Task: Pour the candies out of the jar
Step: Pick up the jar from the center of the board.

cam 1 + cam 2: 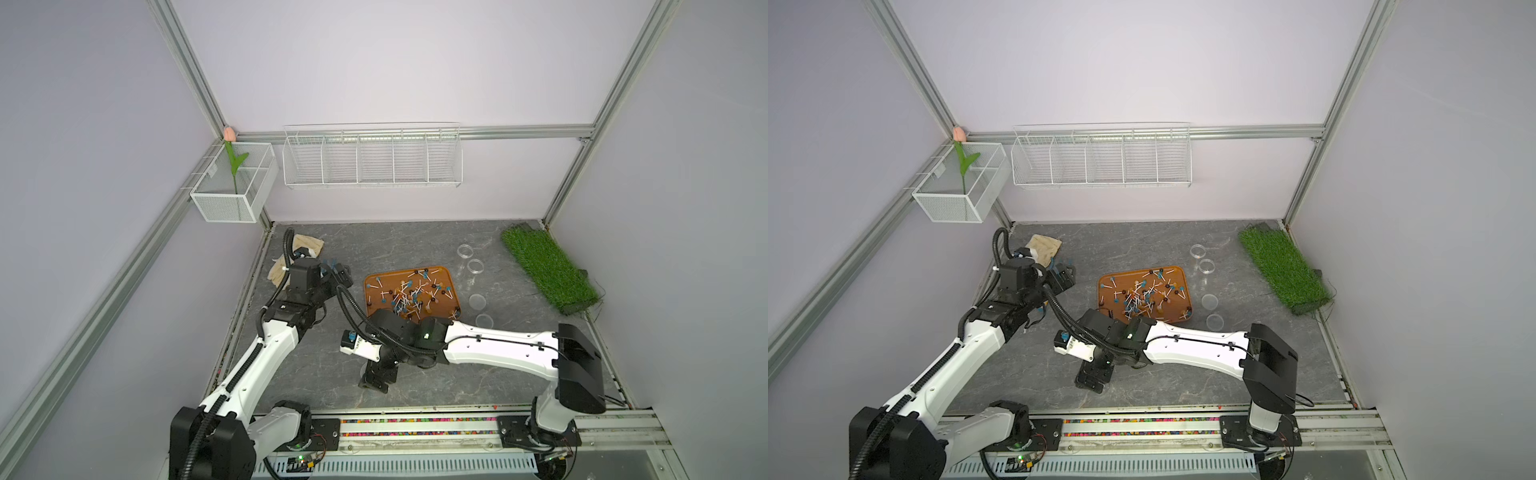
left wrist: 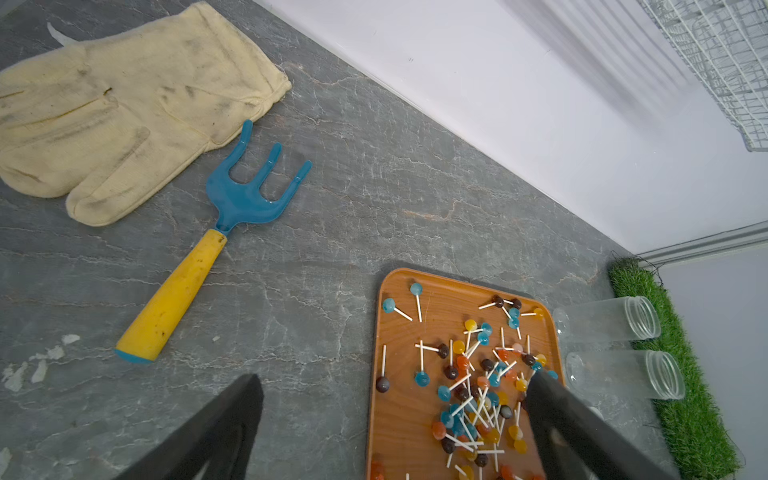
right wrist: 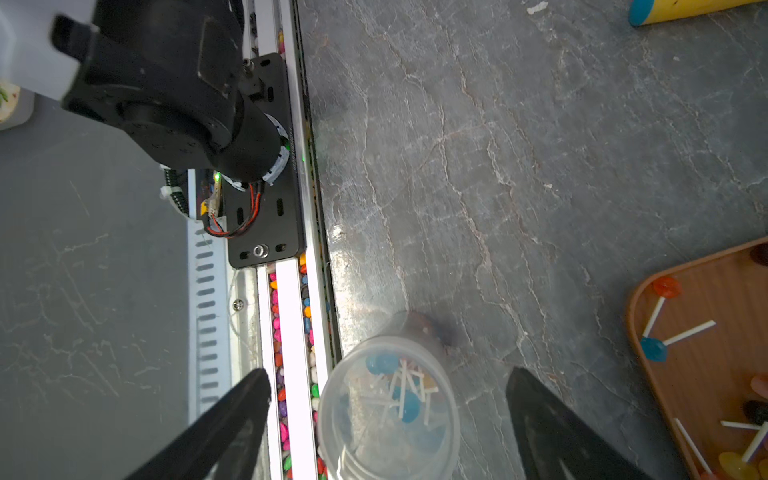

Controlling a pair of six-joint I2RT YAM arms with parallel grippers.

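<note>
With your right gripper [image 3: 388, 376] spread empty astride the jar [image 3: 390, 432], upright by the front rail [image 3: 291, 316] and holding candies [image 3: 409, 405], centre the jaws, clamp squarely, then tip it over the tray [image 1: 371, 303] at 1 o'clock; left gripper [image 2: 392, 384] hangs unclenched, empty.

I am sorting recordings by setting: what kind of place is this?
Probably a robot test booth: plain walls on metal bars, two robot arms on a rail, a tray of lollipops as props.
</note>
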